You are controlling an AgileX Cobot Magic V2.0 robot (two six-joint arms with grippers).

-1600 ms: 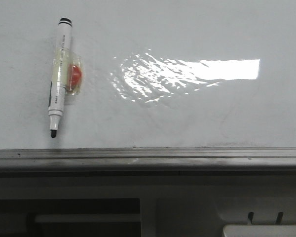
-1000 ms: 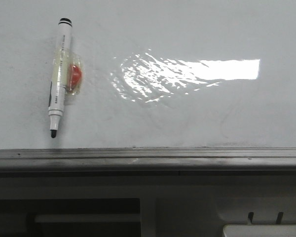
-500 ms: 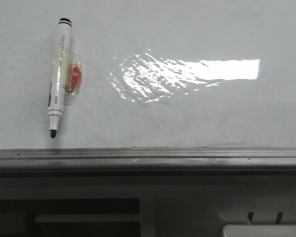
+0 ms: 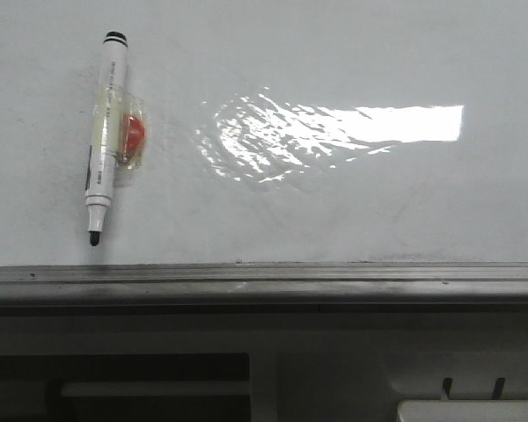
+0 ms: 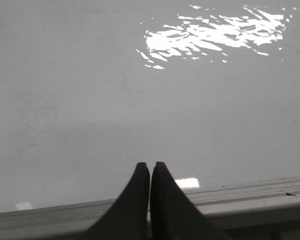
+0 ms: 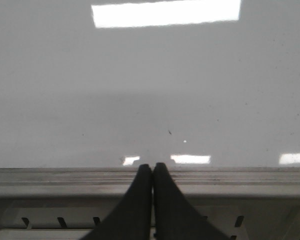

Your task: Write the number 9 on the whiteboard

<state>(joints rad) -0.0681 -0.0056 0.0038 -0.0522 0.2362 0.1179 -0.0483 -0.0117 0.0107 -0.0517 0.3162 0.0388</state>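
The whiteboard (image 4: 334,202) fills the far part of the front view, glossy and white, with a bright glare patch (image 4: 334,127) right of centre and a grey metal edge strip (image 4: 264,283) along its near side; no black strokes of a 9 show on it in any view. Only the front view shows the white marker pen (image 4: 104,136), lying on the board at the far left, black tip toward the near edge, with a clear taped piece holding a red blob (image 4: 134,132) just beside its barrel. Neither arm appears there. The left wrist view shows the left gripper (image 5: 150,167) with its dark fingers pressed together on nothing, poised above the near strip. The right wrist view shows the right gripper (image 6: 151,167) likewise closed and empty over the strip, with slotted white housing (image 6: 60,222) nearer
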